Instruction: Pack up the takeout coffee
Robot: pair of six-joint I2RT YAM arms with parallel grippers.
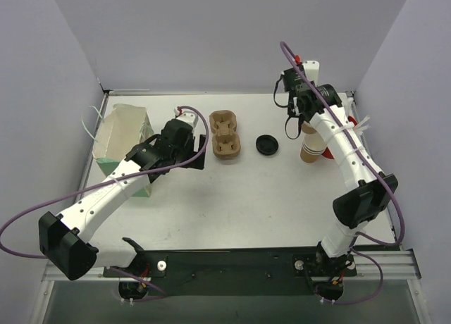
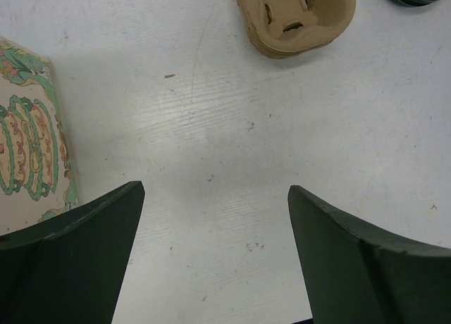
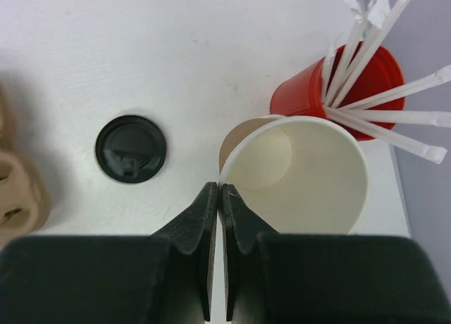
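Brown kraft takeout coffee cup (image 3: 310, 172) has its rim pinched in the closed right claw (image 3: 220, 190); the left claw (image 2: 215, 187) gapes wide, empty, above the tabletop (image 2: 211, 113).

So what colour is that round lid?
The lid is black; the right wrist view shows it best.

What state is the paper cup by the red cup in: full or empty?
Empty and unlidded: the right wrist view looks into the paper cup, showing its bare pale bottom; the black lid lies apart on the table.
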